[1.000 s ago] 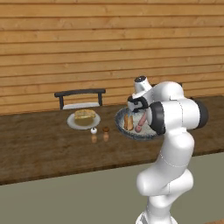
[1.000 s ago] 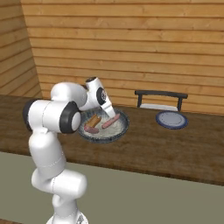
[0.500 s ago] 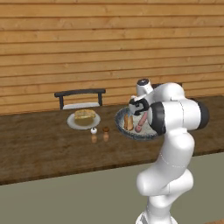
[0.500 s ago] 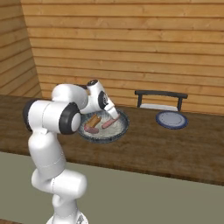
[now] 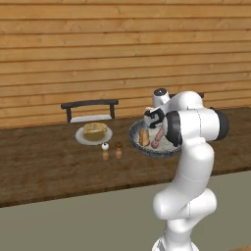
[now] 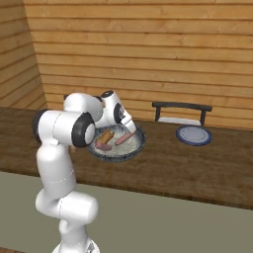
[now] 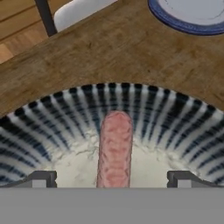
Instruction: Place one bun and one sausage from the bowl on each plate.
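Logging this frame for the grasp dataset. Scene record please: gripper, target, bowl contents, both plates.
gripper: open, over the bowl, fingertips either side of a sausage
target: sausage, not gripped yet
bowl: holds two sausages and a bun
pale plate: holds a bun, no sausage
blue plate: bare
small items: two shakers in front of the pale plate

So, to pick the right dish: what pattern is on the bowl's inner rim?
Dark blue-grey and pale radial stripes on the bowl, clearest in the hand view.
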### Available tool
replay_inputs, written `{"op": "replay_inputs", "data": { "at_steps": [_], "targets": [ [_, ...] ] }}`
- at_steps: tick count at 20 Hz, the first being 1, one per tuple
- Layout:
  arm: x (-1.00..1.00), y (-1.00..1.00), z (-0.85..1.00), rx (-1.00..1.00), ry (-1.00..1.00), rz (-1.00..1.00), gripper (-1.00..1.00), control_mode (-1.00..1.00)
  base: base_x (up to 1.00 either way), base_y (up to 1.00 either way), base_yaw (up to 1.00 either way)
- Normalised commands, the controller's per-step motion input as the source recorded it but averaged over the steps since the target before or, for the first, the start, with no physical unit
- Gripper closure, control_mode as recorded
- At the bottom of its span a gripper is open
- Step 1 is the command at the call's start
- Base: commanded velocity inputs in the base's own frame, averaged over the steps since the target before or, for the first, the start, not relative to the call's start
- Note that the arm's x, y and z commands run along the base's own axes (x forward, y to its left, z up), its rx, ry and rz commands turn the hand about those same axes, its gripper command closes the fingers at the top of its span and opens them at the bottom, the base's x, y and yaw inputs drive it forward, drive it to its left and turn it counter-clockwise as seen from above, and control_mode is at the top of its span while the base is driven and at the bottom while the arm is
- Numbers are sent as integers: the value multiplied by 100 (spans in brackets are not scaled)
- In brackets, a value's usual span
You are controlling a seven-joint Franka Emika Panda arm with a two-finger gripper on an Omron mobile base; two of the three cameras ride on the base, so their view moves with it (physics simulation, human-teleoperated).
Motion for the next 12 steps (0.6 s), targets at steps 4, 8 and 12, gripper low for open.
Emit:
{"op": "replay_inputs", "data": {
  "at_steps": [4, 8, 12],
  "targets": [
    [-1, 0, -4, 0, 0, 0, -100, -100, 0, 0, 0],
    [-18, 0, 0, 0, 0, 0, -100, -100, 0, 0, 0],
    [-20, 0, 0, 0, 0, 0, -100, -100, 0, 0, 0]
  ]
}}
